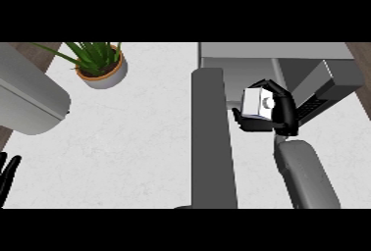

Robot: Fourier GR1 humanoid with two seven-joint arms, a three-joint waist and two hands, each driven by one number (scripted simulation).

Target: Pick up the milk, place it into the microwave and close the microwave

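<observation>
A white milk carton (256,104) is held in my right hand (281,113), whose fingers and thumb curl round it. The hand and carton hover in front of the open grey microwave (246,53) at the top right. The microwave's door (211,137) stands swung open toward me, seen edge-on as a long grey slab just left of the carton. My left hand (9,172) shows only as dark fingers at the lower left edge, fingers up, away from everything.
A potted green plant (100,63) stands at the back left on the white counter (123,147). A large rounded grey object (27,98) lies at the left edge. Dark wood shows at the far corners.
</observation>
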